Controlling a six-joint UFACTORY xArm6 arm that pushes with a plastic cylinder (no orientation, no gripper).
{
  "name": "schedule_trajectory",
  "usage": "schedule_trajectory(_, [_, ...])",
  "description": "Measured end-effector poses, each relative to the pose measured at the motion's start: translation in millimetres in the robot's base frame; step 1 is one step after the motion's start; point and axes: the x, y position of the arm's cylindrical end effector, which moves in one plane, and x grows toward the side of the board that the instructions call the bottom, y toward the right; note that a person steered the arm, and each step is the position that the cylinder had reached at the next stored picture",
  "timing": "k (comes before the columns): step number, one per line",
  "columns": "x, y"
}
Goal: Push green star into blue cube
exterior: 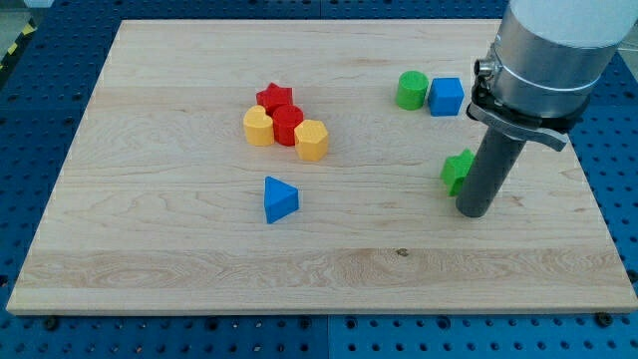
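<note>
No claw here, just my tip (473, 212) pressed beside green star (458, 171), at its lower right, lined up to shove toward blue cube (447, 97).

We see my tip (473, 210) touching the green star (458, 170) on its right, the blue cube (447, 97) above beside a green cylinder (412, 90).

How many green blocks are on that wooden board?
2. A green cylinder sits near the view's top right, touching the blue cube. The green star lies lower right, partly hidden behind my tip. Others could be hidden behind the arm.
</note>
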Motion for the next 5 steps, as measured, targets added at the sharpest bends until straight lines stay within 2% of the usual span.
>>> schedule_trajectory(2, [-7,-27])
schedule_trajectory(5, [-15,-8])
